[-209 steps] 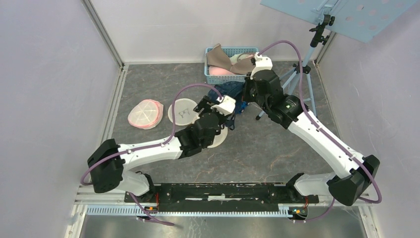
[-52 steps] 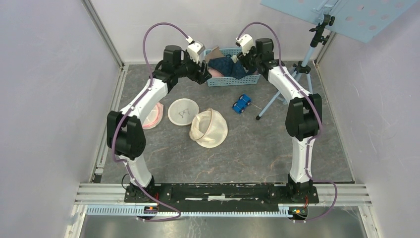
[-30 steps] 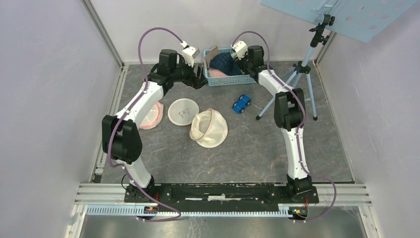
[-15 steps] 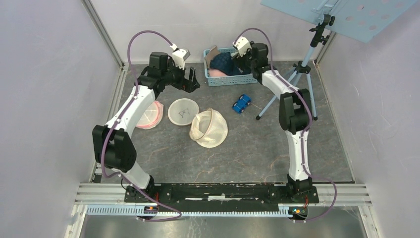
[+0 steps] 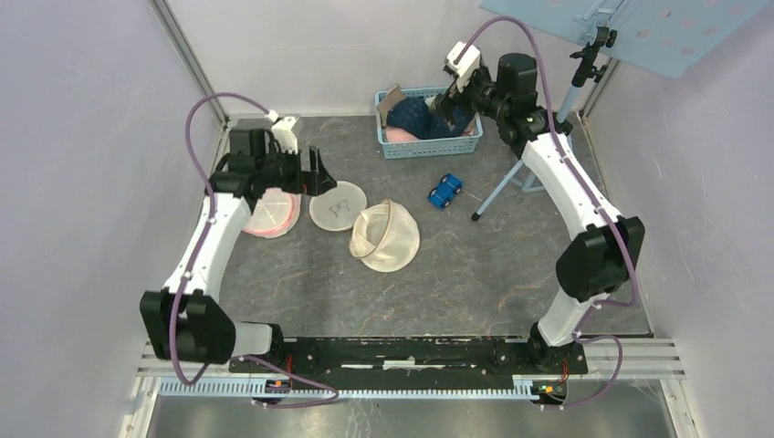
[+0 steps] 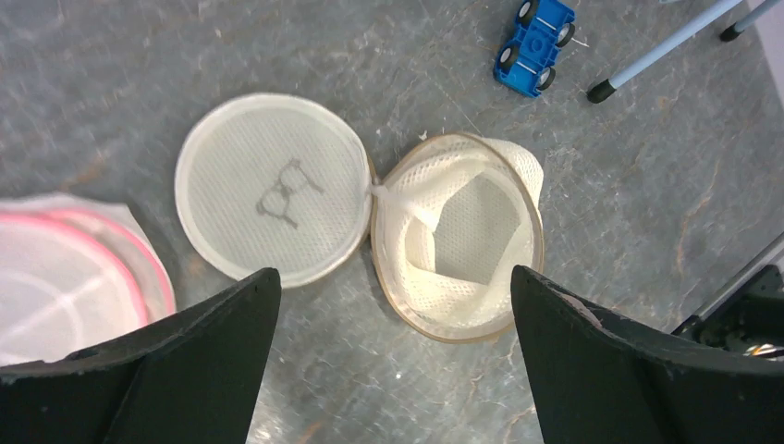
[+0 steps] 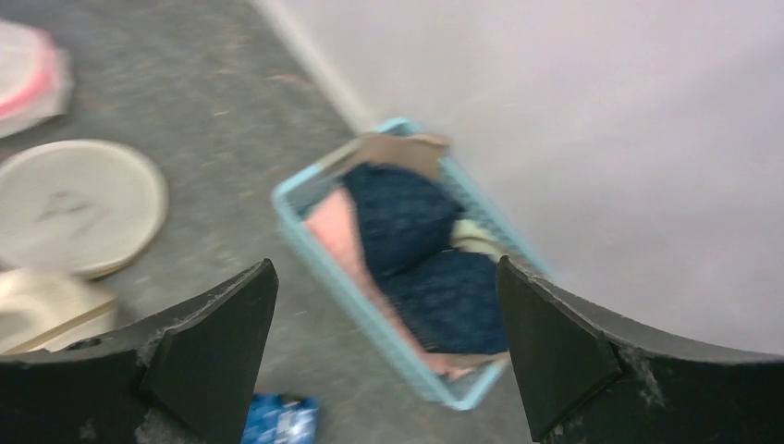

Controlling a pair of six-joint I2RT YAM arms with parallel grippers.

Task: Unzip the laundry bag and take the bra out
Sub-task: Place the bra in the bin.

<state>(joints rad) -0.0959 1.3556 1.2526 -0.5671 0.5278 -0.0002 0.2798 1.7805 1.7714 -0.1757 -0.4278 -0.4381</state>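
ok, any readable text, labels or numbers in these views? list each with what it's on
No readable words or numbers in any view.
Bag lid: a small grey line mark at its centre, which looks like a drawing rather than letters and can't be read as text.
Toy car: no print visible.
Basket: no label visible, and the right wrist view of it is blurred.

The right wrist view is smeared — what lies in the basket (image 7: pixel 459 398) reads only as navy, pink and tan patches, and the bottom edge cuts the car (image 7: pixel 277 421). In the left wrist view, the pink bag (image 6: pixel 55 296) runs off the left edge, partly behind a finger (image 6: pixel 176 370).
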